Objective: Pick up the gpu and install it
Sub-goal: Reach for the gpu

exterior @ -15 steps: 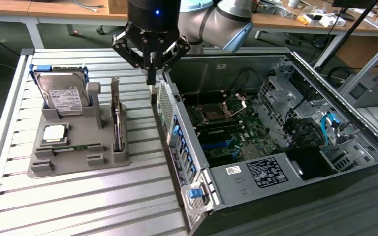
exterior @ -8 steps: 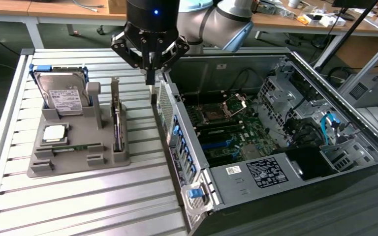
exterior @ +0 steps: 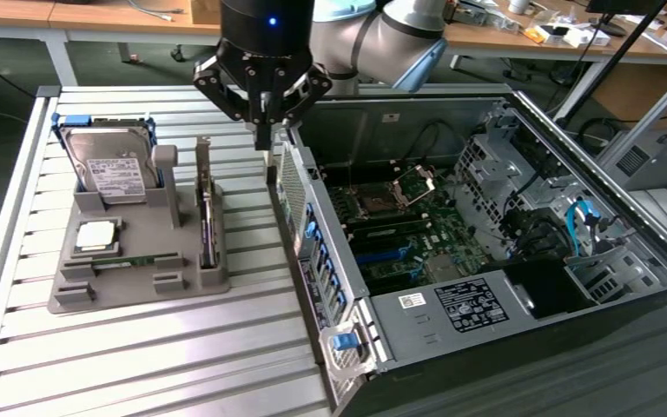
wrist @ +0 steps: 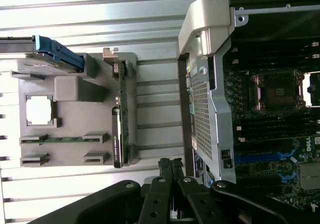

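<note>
Claw [exterior: 265, 137] shut tight, nothing held, hovering over left wall of open black-and-silver PC case [exterior: 299, 204]. Thin black gpu [exterior: 206, 213] w/ silver bracket stands on edge in grey plastic holder tray [exterior: 125, 287], exterior view's left of claw and nearer; long axis runs near-far.

I see the gpu [exterior: 206, 221] standing on its long edge in a slot of the grey holder [exterior: 119, 287], on the holder's side nearest the open computer case [exterior: 426, 323]. It is a thin, flat, dark card, upright, running lengthwise along that side. Its silver-grey metal bracket [exterior: 202, 155] is at the end farther from the exterior camera and rises above the card's top edge. From the wrist view I make out a green board edge along its length with a black section beside it. It sits in the holder, not in the case
</note>
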Controlling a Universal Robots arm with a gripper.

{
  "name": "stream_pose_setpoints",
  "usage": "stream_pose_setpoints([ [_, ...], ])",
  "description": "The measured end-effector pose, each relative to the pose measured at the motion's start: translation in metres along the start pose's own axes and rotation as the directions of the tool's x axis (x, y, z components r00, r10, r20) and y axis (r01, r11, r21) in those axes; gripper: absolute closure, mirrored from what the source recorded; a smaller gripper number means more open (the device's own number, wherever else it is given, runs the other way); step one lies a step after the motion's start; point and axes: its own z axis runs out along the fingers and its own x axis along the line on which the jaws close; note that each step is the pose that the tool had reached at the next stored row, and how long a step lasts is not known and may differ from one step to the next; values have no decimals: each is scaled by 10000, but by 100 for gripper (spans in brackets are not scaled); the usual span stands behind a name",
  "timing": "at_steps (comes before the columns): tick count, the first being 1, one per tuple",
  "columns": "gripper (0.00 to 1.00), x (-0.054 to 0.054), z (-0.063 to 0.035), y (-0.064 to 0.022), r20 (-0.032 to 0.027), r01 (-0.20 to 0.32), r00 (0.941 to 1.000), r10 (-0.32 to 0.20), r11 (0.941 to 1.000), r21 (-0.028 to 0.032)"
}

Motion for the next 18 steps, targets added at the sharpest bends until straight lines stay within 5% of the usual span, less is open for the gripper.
stream_pose_setpoints([
  [18, 87, 55, -1, -4, 0, 0, 10000, 0, 10000, 0],
])
